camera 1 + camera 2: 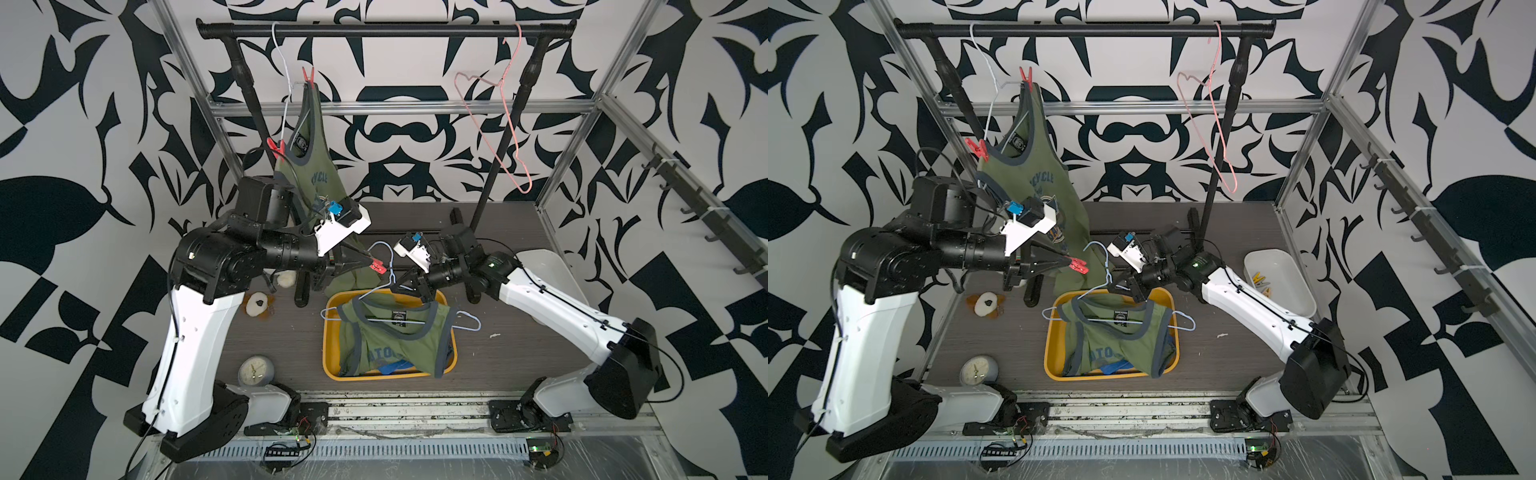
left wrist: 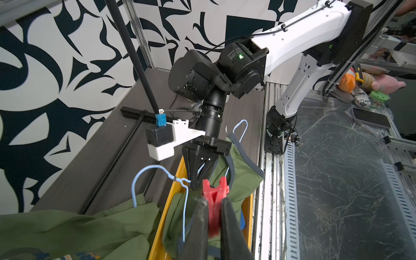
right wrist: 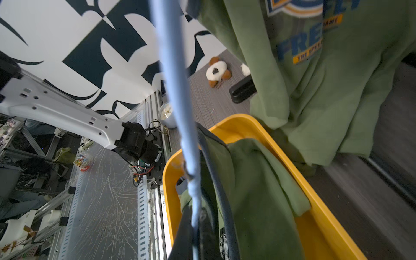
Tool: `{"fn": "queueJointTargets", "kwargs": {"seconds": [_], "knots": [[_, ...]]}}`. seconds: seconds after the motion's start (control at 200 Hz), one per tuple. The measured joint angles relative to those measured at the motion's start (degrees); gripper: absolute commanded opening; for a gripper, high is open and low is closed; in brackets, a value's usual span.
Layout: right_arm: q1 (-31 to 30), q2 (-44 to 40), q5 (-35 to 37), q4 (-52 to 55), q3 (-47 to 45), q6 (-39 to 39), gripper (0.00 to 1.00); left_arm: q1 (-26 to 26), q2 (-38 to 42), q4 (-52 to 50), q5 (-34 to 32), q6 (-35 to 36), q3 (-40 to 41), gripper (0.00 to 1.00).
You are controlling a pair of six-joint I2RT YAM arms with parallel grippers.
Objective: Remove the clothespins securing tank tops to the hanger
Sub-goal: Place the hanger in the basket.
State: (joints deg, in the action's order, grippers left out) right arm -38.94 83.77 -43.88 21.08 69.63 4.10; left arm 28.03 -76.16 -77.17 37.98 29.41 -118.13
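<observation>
Red clothespin [image 2: 215, 194] pinched by left fingers [image 2: 197, 225] beside the yellow bin [image 2: 165, 213], right fingers [image 2: 200, 162] clamped on the blue hanger [image 3: 174, 90] bearing an olive tank top [image 1: 399, 332]; a slipping pinch could fling the clothespin away.

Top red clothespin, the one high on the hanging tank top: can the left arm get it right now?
Probably not yet. The left tool is shut on a loose red clothespin; otherwise the top red clothespin stands exposed above the olive tank top.

My left gripper [image 1: 371, 263] is pinched tight, my right gripper [image 1: 395, 286] too; both arms reach inward, tips near each other.
</observation>
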Motion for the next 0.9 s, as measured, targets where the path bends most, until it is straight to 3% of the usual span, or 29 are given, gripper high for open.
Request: {"fn": "queueJointTargets", "kwargs": {"seconds": [0.115,0.26,0.45,0.675,0.9], "knots": [[0.2,2.7,0.9,-0.4,-1.7,0.8,0.0,0.0,-0.6,1.1,0.9,-1.2,0.4,0.1],[0.3,5.9,2.2,-0.4,-2.4,2.0,0.2,0.0,-0.4,2.0,2.0,-2.2,0.4,0.11],[1.5,6.7,4.1,-0.9,-2.6,2.5,0.33,0.0,-0.2,3.5,2.8,-3.3,1.9,0.12],[4.7,5.7,4.2,-2.3,-2.6,4.6,0.35,0.0,-0.4,5.6,3.6,-5.4,4.8,0.13],[8.3,-1.6,3.9,-8.2,-2.6,8.8,0.36,0.0,-1.2,7.9,4.5,-8.4,4.8,0.13]]}}
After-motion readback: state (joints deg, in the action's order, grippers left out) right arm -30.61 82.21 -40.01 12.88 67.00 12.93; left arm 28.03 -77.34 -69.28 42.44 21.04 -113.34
